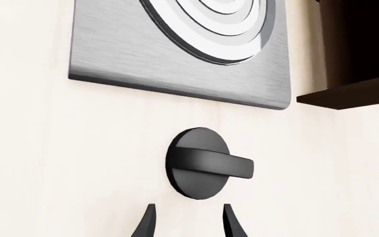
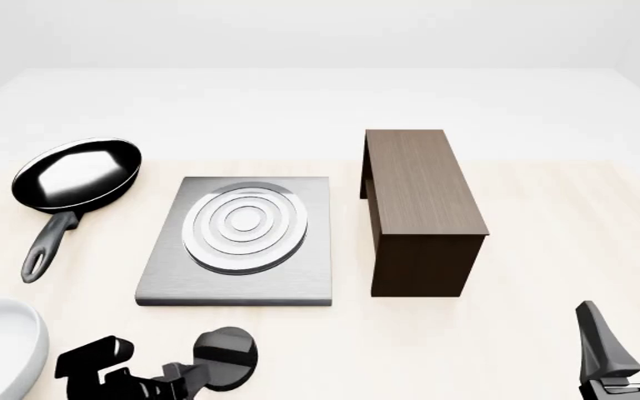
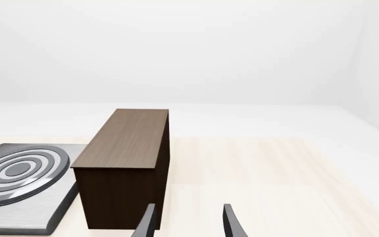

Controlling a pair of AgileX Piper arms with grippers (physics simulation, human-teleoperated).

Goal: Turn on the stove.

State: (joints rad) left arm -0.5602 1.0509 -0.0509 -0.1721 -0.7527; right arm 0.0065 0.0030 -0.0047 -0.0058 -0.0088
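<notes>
On the pale wooden table (image 2: 542, 275), left of centre, lies the stove (image 2: 237, 242), a flat square slab of brushed grey metal with concentric silver burner rings (image 2: 244, 227) set into its top. Its small black round knob (image 2: 227, 357) sits apart from the slab on the table, just off the near edge and close to the front of the scene. The left gripper (image 1: 188, 224) hovers directly before this knob with its fingers (image 1: 146, 224) spread apart and holding nothing; in the left wrist view the knob's raised bar handle (image 1: 212, 164) points sideways and the two fingertips stand short of the disc, not touching it. From the front camera the left arm's dark body overlaps the knob, so the fingers themselves are hard to make out there. Right of the stove, just beside it but not touching, stands a dark brown wooden box (image 2: 420, 208) (tall, narrow and open underneath). A black frying pan (image 2: 76, 179) rests to the stove's left, its handle pointing toward the near edge, and part of a white bowl (image 2: 3, 350) shows at the near left corner. The right gripper (image 3: 188, 222) waits well to the right near the front edge, its fingers (image 3: 146, 222) parted and empty, pointed toward the box's near end.
</notes>
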